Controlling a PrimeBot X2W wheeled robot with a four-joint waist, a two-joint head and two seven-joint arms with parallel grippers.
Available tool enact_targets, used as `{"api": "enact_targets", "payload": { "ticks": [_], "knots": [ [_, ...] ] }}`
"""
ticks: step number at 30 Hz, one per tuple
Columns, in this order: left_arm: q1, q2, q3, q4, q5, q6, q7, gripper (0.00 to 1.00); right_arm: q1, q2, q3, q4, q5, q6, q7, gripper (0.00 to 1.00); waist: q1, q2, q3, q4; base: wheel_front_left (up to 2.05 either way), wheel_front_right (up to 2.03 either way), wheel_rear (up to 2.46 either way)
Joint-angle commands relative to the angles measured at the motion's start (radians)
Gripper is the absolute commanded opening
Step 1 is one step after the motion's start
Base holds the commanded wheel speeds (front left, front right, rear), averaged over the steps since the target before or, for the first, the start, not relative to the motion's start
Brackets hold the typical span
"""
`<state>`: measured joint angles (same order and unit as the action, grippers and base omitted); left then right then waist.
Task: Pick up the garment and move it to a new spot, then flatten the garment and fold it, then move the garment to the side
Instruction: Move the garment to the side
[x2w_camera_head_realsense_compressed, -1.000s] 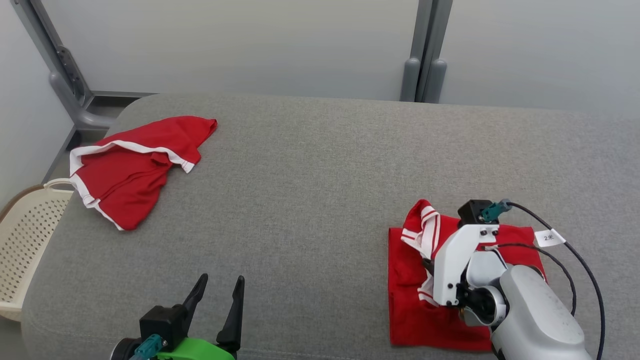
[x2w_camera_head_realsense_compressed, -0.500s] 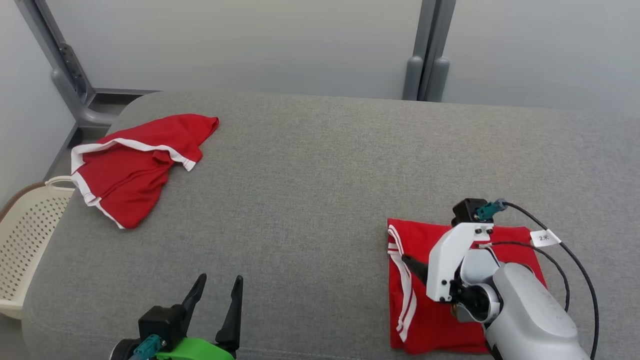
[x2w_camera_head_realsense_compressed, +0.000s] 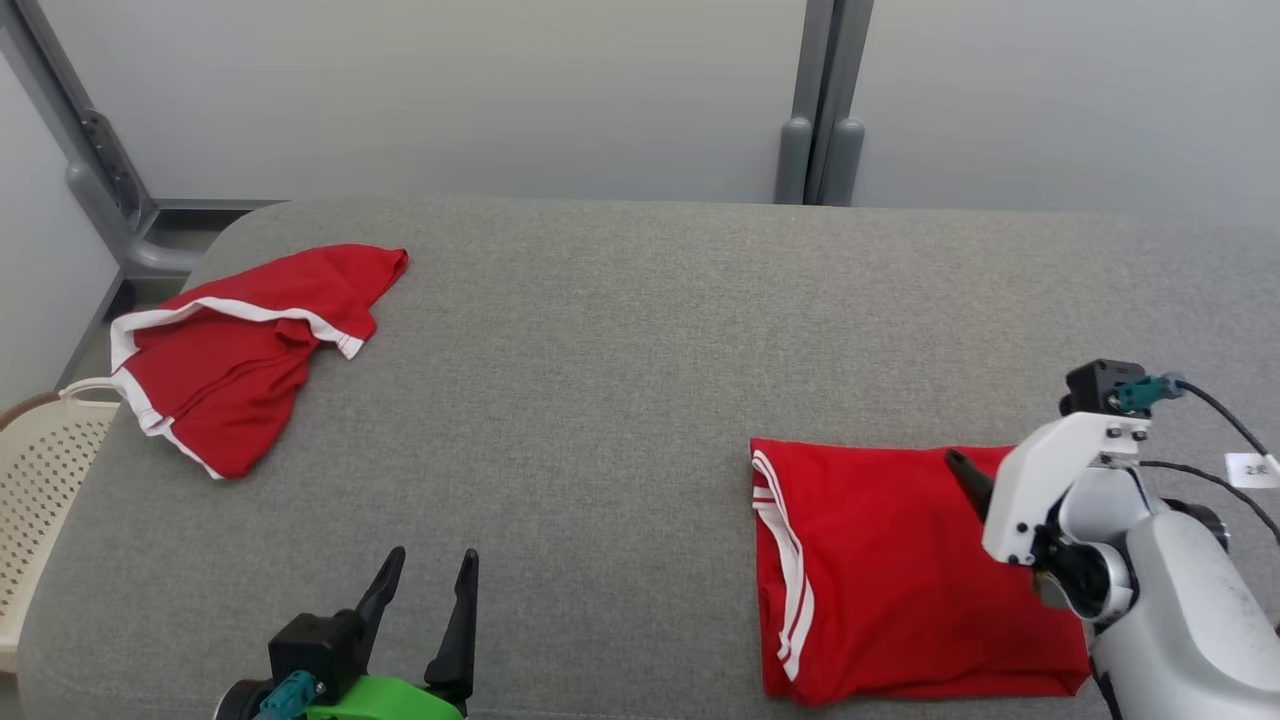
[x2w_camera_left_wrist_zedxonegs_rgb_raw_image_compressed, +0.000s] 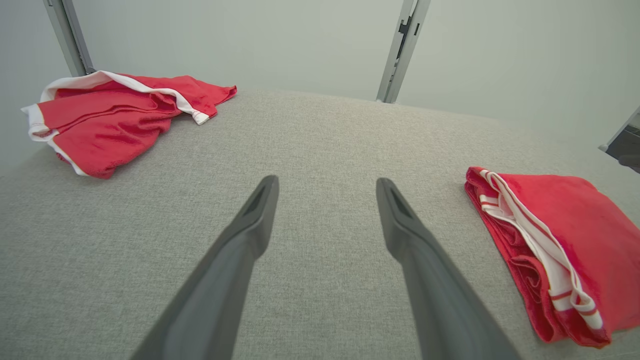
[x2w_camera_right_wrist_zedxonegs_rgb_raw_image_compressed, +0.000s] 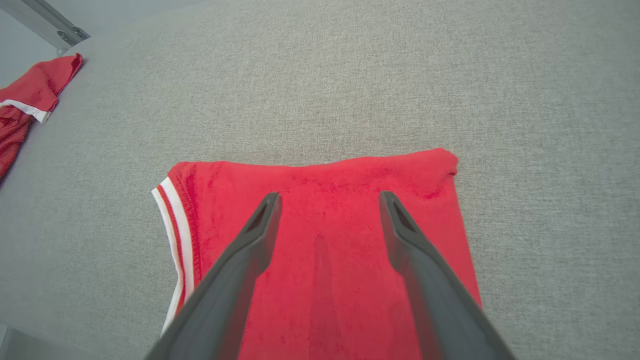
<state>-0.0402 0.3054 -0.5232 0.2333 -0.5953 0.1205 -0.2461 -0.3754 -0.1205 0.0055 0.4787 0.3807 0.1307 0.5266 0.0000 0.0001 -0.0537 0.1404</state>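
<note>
The folded garment (x2w_camera_head_realsense_compressed: 900, 570) lies flat in the lower right of the head frame, a red rectangle with white-striped trim stacked along its left edge. It looks like light, soft, jersey-like cloth. It is limp, unlikely to slip on the grey fabric surface (x2w_camera_head_realsense_compressed: 620, 350), and I judge it would slump out of its fold if lifted by one corner. The better hold is probably a pinch through all layers at the striped edge.

The right tool (x2w_camera_right_wrist_zedxonegs_rgb_raw_image_compressed: 328, 196) hovers over the garment's middle, fingers spread wide and holding nothing. The left tool (x2w_camera_head_realsense_compressed: 434, 553), at bottom left, is likewise spread and empty.

A second red garment (x2w_camera_head_realsense_compressed: 230, 360), crumpled, sits at upper left near a pale basket (x2w_camera_head_realsense_compressed: 40, 480).

No print shows on the cloth. A white tag (x2w_camera_head_realsense_compressed: 1255, 467) on the right arm's cable bears marks that seem too small to read.
</note>
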Motion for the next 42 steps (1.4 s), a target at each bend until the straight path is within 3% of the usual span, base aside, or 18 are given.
{"api": "enact_targets", "payload": {
  "ticks": [1,14,42],
  "knots": [
    [0.006,0.007,0.003,-0.002,-0.003,0.002,-0.004,1.0,0.042,-0.016,-0.043,-0.039,-0.027,0.0,0.007,1.0,0.0,-0.0001,0.001,-0.012,0.0,0.0,0.0],
    [-0.006,0.011,0.001,0.002,0.002,-0.005,-0.011,1.0,0.187,-0.052,-0.106,-0.124,-0.076,0.0,0.004,1.0,0.0,-0.0001,0.011,-0.061,0.0,0.0,0.0],
    [-0.032,0.061,-0.024,-0.043,0.015,0.0,0.029,1.0,0.065,-0.166,0.021,0.177,0.003,0.0,-0.128,1.0,0.0,-0.0001,0.1,0.016,0.0,0.0,0.0]
  ]
}}
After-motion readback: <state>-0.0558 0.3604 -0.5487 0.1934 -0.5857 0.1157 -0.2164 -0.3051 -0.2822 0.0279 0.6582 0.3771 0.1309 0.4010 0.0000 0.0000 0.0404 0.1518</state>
